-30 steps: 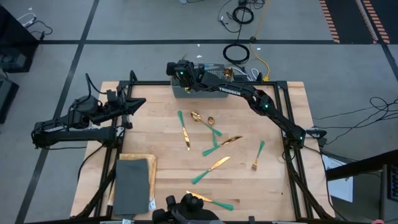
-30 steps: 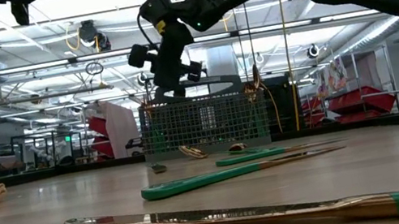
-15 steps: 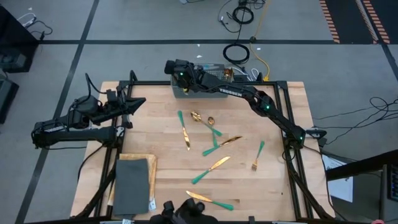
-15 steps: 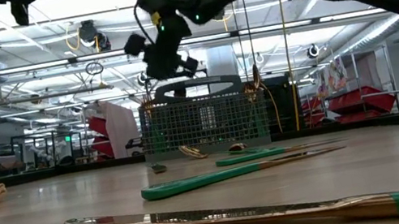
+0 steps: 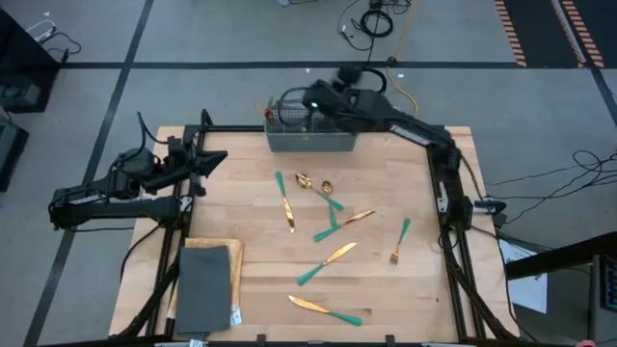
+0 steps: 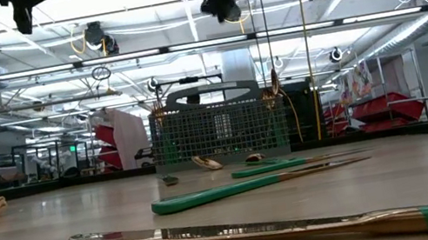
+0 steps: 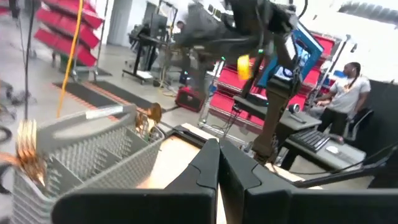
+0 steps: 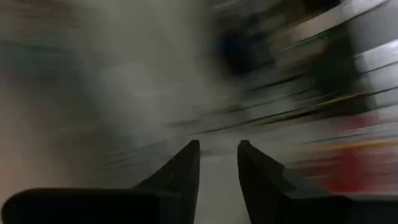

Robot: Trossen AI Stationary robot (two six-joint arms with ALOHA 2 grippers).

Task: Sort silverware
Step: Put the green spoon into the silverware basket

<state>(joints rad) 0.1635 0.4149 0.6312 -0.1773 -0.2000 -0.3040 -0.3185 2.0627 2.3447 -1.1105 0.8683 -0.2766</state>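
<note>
- The basket [image 5: 310, 125] sits at the table's [image 5: 241, 207] far edge; gold heads poke up from its compartments.
- The right gripper [image 5: 310, 100] hangs high over the basket, fingers [image 8: 186, 168] a little apart with nothing between them.
- The left gripper [image 5: 214, 158] waits well to the basket's left, over the table's edge, fingers pressed together and empty.
- Loose silverware [image 5: 328, 226] lies scattered on the table on the near side of the basket: a knife [image 5: 285, 200], two spoons [image 5: 320, 190], a fork [image 5: 399, 241] and more knives nearer the front.
- A dark slab [image 5: 203, 286] lies at the front left corner, far from the basket.
</note>
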